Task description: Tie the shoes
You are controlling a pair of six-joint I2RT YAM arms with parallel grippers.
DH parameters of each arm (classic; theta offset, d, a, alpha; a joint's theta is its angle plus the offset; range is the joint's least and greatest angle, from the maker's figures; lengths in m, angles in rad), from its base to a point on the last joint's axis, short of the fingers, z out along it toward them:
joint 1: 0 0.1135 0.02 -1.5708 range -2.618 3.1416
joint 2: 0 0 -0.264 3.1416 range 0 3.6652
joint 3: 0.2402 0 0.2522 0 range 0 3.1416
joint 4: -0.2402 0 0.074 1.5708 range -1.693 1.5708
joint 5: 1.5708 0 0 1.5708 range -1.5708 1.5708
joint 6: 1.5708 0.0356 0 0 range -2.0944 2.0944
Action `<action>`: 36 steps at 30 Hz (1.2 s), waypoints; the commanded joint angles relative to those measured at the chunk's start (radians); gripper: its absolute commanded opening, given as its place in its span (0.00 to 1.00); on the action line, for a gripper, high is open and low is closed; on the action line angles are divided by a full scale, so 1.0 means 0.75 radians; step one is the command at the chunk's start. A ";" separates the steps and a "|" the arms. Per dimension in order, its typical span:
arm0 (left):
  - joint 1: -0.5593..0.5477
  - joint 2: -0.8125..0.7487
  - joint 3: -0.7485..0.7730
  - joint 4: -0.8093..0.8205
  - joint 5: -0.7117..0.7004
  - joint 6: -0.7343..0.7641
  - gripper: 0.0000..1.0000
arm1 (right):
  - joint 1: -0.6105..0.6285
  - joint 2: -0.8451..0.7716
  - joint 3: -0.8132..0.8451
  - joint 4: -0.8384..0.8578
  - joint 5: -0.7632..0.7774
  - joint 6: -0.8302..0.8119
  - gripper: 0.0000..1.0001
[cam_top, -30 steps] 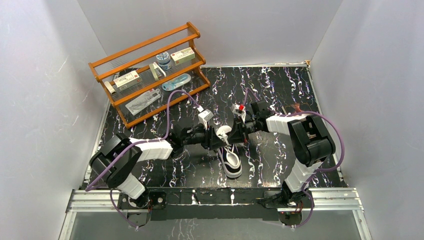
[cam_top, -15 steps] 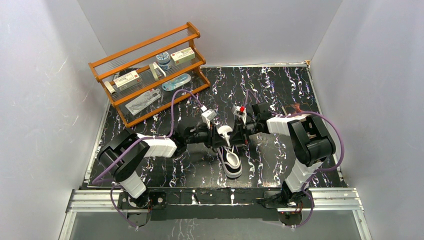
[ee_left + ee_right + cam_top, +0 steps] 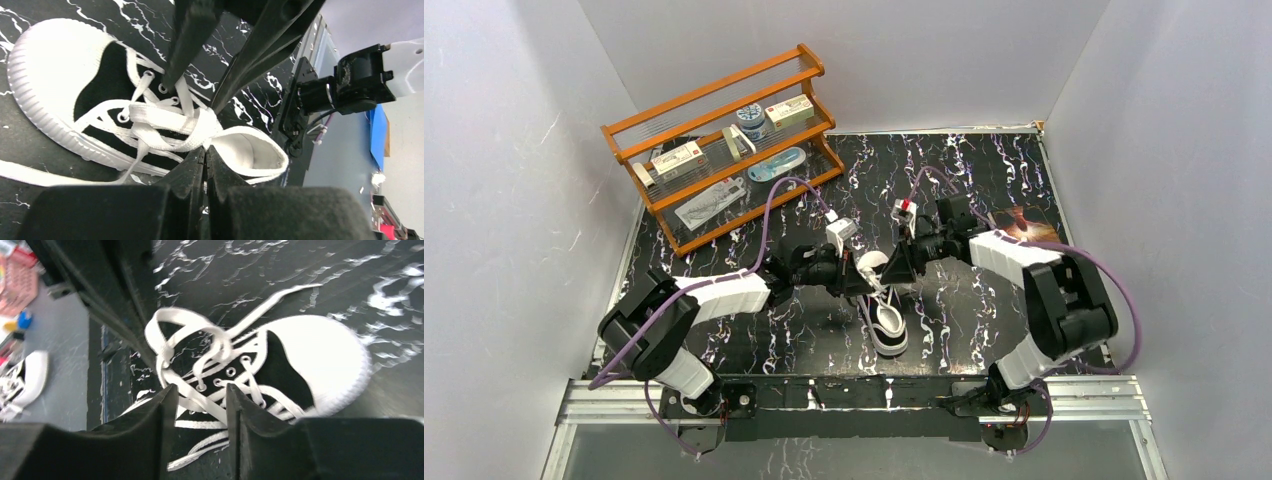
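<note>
left fingers (image 3: 205, 152): pressed shut, tips right at the lace crossover by the shoe's opening. Can't tell whether a strand is actually pinched.
right fingers (image 3: 201, 392): part open, straddling the laced throat from the other side. A strand crosses the gap, nothing clamped.
laces (image 3: 165, 117): flat, white, crossed once above the top eyelets. One loop (image 3: 167, 322) stands up by the collar, and the loose ends trail out onto the table (image 3: 984, 170).
shoe (image 3: 886, 325): small black low-top, white toe cap (image 3: 45, 55) and sole. Upright mid-table, heel toward the near edge, laced front under both sets of fingers.
handling, shoe: looks light. Canvas soft, toe cap and sole stiff. Likely to skid or tip if a lace is yanked with nothing bracing it.
handling, laces: limp and probably slick on each other. A loop won't keep its shape unless held, and a loose cross will slacken.
where to grip: on the lace itself, across its flat side. Close to the crossover for control, further out on the ends for pulling tight. Not the canvas.
step (my read): first cross or first loop being formed, bow not yet done.
surroundings: wooden rack (image 3: 714, 100) with small packets at the far left, well apart from the work.
</note>
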 commanded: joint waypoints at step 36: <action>0.128 0.077 0.256 -0.173 0.526 -0.398 0.00 | 0.207 -0.532 -0.259 0.145 0.219 -0.285 0.67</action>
